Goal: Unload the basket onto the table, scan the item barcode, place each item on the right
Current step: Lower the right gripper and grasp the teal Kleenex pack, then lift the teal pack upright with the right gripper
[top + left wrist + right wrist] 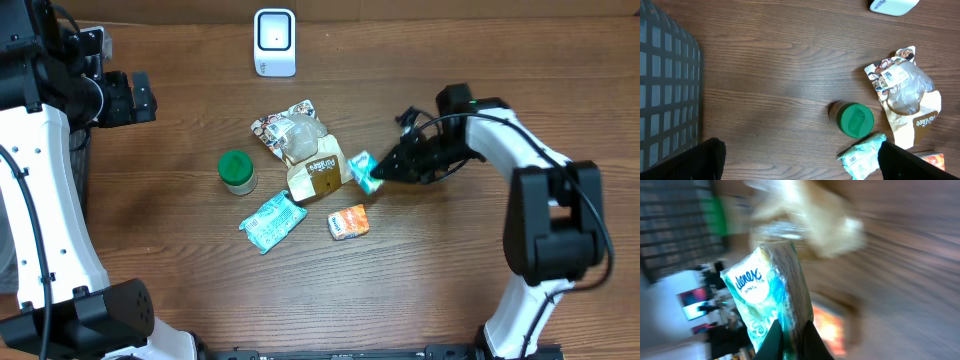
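R jaws: shut tight on one end of the tissue pack (364,172), pinching it by the edge. Judged reason: both printed faces stay free to turn toward the scanner (274,42).

Pack pos.: right of centre, just beside the brown pouch (320,177). It is clear of the desk (180,270). R wrist view is blurred; logo face shows, barcode not seen.

L jaws: spread wide, empty, parked far left near the basket (665,90), prob. to keep the scan path free.

Scanner stands at the far edge, well apart from the pack.

Other items lie loose mid-desk: jar (237,170), clear bag (290,130), teal pack (272,220), orange pack (348,222).

Surface: dark wood grain, matt, flat. Room beyond: blurred, not identifiable
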Motion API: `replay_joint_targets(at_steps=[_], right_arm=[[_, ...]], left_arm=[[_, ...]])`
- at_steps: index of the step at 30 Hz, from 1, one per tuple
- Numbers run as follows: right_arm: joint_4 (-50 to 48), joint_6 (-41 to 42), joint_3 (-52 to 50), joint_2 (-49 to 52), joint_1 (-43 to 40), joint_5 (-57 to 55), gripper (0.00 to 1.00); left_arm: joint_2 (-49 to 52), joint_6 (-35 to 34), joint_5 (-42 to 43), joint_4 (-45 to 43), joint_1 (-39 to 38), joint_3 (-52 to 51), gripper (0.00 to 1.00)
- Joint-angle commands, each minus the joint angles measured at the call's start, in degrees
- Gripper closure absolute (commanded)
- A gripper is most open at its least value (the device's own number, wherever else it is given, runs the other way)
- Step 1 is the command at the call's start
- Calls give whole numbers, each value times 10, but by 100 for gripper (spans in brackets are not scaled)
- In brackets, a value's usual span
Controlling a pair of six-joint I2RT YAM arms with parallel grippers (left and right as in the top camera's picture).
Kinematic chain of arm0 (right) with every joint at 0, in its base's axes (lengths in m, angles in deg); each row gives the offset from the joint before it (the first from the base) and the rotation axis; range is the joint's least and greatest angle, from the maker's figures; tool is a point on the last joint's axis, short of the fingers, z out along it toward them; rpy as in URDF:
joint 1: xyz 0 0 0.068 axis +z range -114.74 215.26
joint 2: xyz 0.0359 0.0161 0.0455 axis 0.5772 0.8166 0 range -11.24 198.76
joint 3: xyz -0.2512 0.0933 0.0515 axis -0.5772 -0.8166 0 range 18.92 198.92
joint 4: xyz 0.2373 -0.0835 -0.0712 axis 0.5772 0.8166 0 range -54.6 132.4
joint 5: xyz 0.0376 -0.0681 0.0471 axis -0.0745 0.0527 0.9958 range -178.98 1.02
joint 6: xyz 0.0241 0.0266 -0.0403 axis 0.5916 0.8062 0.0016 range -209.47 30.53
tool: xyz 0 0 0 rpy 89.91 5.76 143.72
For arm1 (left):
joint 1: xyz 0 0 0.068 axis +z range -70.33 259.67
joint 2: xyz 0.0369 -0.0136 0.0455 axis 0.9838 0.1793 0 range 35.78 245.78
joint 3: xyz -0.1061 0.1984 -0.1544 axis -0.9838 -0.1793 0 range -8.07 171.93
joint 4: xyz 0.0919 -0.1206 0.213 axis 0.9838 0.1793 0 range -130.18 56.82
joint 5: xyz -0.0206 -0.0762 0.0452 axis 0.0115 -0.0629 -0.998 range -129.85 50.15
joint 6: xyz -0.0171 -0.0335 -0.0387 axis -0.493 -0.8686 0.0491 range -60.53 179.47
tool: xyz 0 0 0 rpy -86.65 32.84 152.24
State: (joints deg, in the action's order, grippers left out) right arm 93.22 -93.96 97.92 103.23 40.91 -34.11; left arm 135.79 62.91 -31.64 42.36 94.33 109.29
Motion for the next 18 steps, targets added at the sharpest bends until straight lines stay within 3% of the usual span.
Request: replay_joint_targets(at_steps=[1,7,13,18], right_arm=[[-5,0,25,-75,0,143,96],[-9,2,25,-104,0,349,96],[-10,157,26,-104,0,350,96],[-14,195,26,-104,0,350,96]], left_arm=[[1,13,6,-1,0,-3,0],[1,13,6,-1,0,-3,1],[1,13,6,-1,0,-3,0],[1,13,6,-1,0,-3,0]])
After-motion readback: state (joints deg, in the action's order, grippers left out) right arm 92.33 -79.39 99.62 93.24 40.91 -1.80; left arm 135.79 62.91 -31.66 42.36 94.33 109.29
